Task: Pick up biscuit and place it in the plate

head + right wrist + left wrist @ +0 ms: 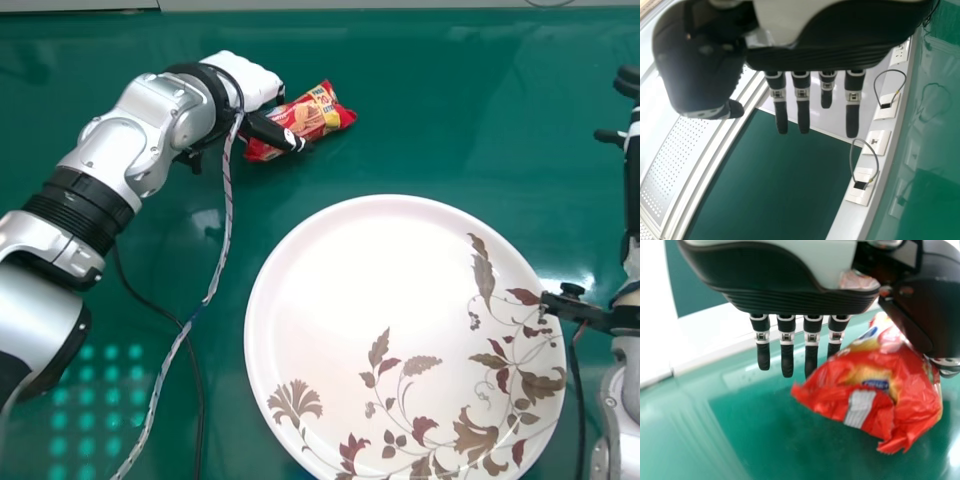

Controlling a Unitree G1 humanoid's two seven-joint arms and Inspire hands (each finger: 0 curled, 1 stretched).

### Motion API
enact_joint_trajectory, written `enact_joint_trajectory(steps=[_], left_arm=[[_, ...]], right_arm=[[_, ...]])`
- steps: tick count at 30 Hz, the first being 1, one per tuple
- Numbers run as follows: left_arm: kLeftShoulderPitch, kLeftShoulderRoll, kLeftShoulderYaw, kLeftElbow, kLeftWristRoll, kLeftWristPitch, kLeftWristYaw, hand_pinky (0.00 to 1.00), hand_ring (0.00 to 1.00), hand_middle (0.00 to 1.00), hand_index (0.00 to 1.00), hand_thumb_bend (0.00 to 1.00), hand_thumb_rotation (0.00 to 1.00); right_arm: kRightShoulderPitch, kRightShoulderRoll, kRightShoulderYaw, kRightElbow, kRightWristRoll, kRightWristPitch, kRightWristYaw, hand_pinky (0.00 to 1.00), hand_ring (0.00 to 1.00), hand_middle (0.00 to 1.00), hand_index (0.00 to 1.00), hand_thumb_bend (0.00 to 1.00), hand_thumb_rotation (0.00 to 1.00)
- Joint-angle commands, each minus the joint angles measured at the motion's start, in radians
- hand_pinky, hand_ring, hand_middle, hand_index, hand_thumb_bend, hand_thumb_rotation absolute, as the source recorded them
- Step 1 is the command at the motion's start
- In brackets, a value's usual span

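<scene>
Black fingers (787,360) of the left hand (252,82) are straight and roughly parallel; thumb (920,305) stands off to the side, leaving a wide opening. Biscuit packet (322,112) lies in and beyond that opening, the thumb crossing over part of it in the head view. Contact: cannot tell; no finger is curled round it. Packet position: on the green table (440,110), outside the plate (370,240), beyond its far rim and toward the robot's left. A strip of tabletop separates packet and rim; more open surface extends to the packet's right and out to the table's far edge. Long axis: diagonal, near-left to far-right, with the far-right end sticking out past the thumb. Right hand (629,80), at the head view's right edge: fingers straight, thumb apart, holding nothing.
</scene>
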Motion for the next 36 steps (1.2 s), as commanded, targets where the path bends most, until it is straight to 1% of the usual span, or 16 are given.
enact_joint_trajectory(steps=[1, 2, 3, 4, 6, 9, 11, 17, 22, 25, 26, 28, 30, 32, 34, 36], left_arm=[[0.045, -0.018, -0.068, 0.050, 0.041, -0.044, -0.036, 0.74, 0.74, 0.73, 0.77, 0.95, 0.59], [0.042, -0.022, -0.085, 0.066, 0.057, -0.057, -0.021, 0.71, 0.72, 0.72, 0.75, 0.89, 0.53], [0.041, -0.027, -0.094, 0.080, 0.063, -0.067, -0.012, 0.67, 0.70, 0.70, 0.70, 0.78, 0.42], [0.041, -0.031, -0.094, 0.093, 0.056, -0.085, -0.006, 0.63, 0.67, 0.67, 0.58, 0.62, 0.21], [0.042, -0.032, -0.098, 0.110, 0.048, -0.124, 0.009, 0.55, 0.59, 0.62, 0.52, 0.53, 0.10], [0.044, -0.030, -0.104, 0.127, 0.051, -0.164, 0.045, 0.51, 0.58, 0.62, 0.50, 0.49, 0.08], [0.048, -0.027, -0.102, 0.128, 0.049, -0.176, 0.061, 0.50, 0.58, 0.62, 0.50, 0.48, 0.08], [0.058, -0.009, -0.088, 0.101, 0.040, -0.182, 0.081, 0.49, 0.57, 0.62, 0.50, 0.48, 0.08], [0.069, 0.010, -0.070, 0.066, 0.025, -0.182, 0.081, 0.47, 0.56, 0.61, 0.50, 0.48, 0.08], [0.085, 0.021, -0.024, 0.037, -0.030, -0.182, 0.074, 0.39, 0.48, 0.53, 0.49, 0.49, 0.06], [0.089, 0.026, -0.011, 0.025, -0.045, -0.181, 0.071, 0.36, 0.44, 0.49, 0.51, 0.50, 0.03], [0.090, 0.041, 0.003, -0.007, -0.058, -0.179, 0.063, 0.30, 0.37, 0.45, 0.53, 0.50, 0.01], [0.099, 0.061, 0.033, -0.059, -0.082, -0.176, 0.054, 0.29, 0.37, 0.44, 0.53, 0.50, 0.00], [0.117, 0.088, 0.075, -0.140, -0.112, -0.166, 0.042, 0.25, 0.33, 0.43, 0.53, 0.50, 0.00], [0.138, 0.114, 0.124, -0.225, -0.141, -0.159, 0.037, 0.18, 0.25, 0.40, 0.52, 0.50, 0.00], [0.161, 0.131, 0.174, -0.294, -0.172, -0.157, 0.052, 0.14, 0.20, 0.40, 0.51, 0.50, 0.00]], right_arm=[[0.011, 0.010, 0.003, -0.017, -0.013, 0.006, -0.011, 0.68, 0.82, 0.85, 0.81, 0.50, 0.46], [0.011, 0.011, 0.006, -0.021, -0.016, 0.013, -0.011, 0.68, 0.82, 0.85, 0.81, 0.51, 0.47], [0.011, 0.012, 0.007, -0.024, -0.018, 0.017, -0.010, 0.69, 0.83, 0.85, 0.81, 0.51, 0.48], [0.011, 0.014, 0.008, -0.027, -0.019, 0.021, -0.009, 0.70, 0.83, 0.86, 0.81, 0.51, 0.48], [0.009, 0.016, 0.008, -0.028, -0.018, 0.023, -0.008, 0.71, 0.84, 0.86, 0.82, 0.50, 0.47], [0.004, 0.017, 0.007, -0.026, -0.019, 0.023, -0.009, 0.67, 0.81, 0.84, 0.81, 0.48, 0.44], [-0.001, 0.018, 0.008, -0.027, -0.022, 0.028, -0.011, 0.68, 0.81, 0.84, 0.81, 0.48, 0.43], [-0.020, 0.014, 0.010, -0.016, -0.027, 0.027, -0.012, 0.71, 0.83, 0.85, 0.82, 0.44, 0.39], [-0.034, 0.008, 0.009, -0.001, -0.032, 0.010, -0.013, 0.68, 0.81, 0.85, 0.81, 0.42, 0.35], [-0.038, 0.011, 0.008, -0.003, -0.033, 0.015, -0.012, 0.68, 0.82, 0.85, 0.81, 0.42, 0.34], [-0.038, 0.010, 0.008, -0.003, -0.035, 0.015, -0.011, 0.69, 0.82, 0.85, 0.81, 0.41, 0.33], [-0.037, 0.006, 0.006, -0.002, -0.035, 0.011, -0.008, 0.69, 0.82, 0.85, 0.81, 0.40, 0.31], [-0.036, 0.004, 0.002, 0.001, -0.019, 0.003, 0.000, 0.70, 0.82, 0.85, 0.82, 0.39, 0.30], [-0.034, 0.000, 0.000, 0.004, -0.018, -0.001, 0.004, 0.70, 0.82, 0.86, 0.82, 0.40, 0.32], [-0.034, -0.002, 0.001, 0.007, -0.022, -0.001, 0.005, 0.70, 0.82, 0.86, 0.82, 0.41, 0.36], [-0.035, 0.000, 0.003, 0.008, -0.019, -0.002, 0.006, 0.69, 0.82, 0.85, 0.82, 0.42, 0.37]])
